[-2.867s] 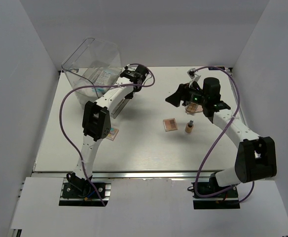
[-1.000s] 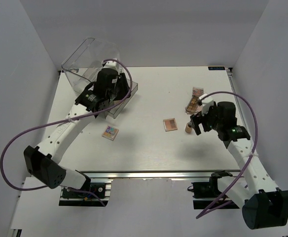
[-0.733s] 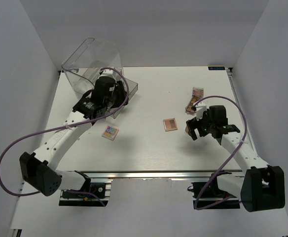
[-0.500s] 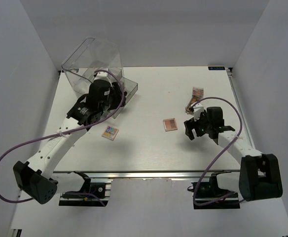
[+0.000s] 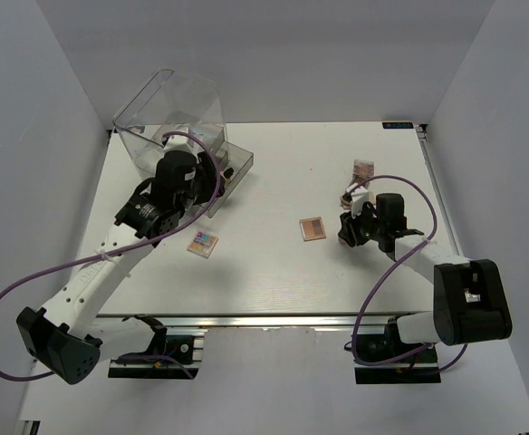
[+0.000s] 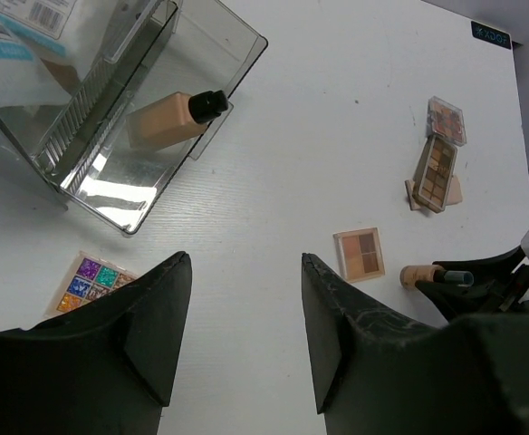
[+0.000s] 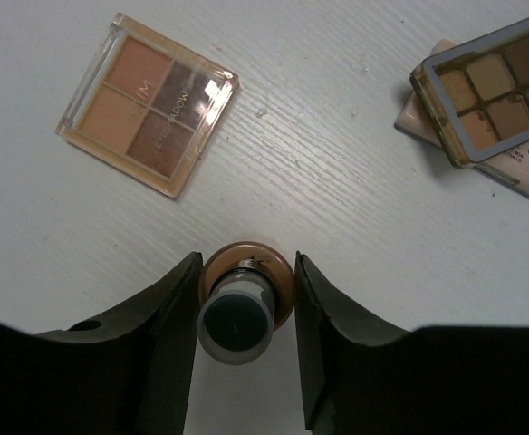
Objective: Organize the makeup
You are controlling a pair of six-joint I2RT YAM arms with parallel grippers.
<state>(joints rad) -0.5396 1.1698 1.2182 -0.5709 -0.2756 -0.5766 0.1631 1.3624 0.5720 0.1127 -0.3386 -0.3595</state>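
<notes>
You're at the pick-up of the tan bottle (image 7: pixel 235 319) — it stands upright on the surface (image 7: pixel 355 208), dark cap up, near a square palette (image 7: pixel 147 113). Your right hand (image 7: pixel 245 265) straddles it; it's already clenched. Next I'd lift straight up. The left hand (image 6: pixel 244 263) hangs released, empty.

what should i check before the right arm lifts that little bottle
1. Is the small bottle centred in the right gripper: ok.
2. Is the small bottle upright: ok, its cap faces the wrist camera.
3. Are the fingers touching it: ok.
4. Do the four-pan palette and the long palette lie apart from the fingers: ok.
5. Is the left gripper open, holding nothing and away from the small bottle: ok.
6. Is there room in the drawer beside the second bottle lying there: ok.
</notes>
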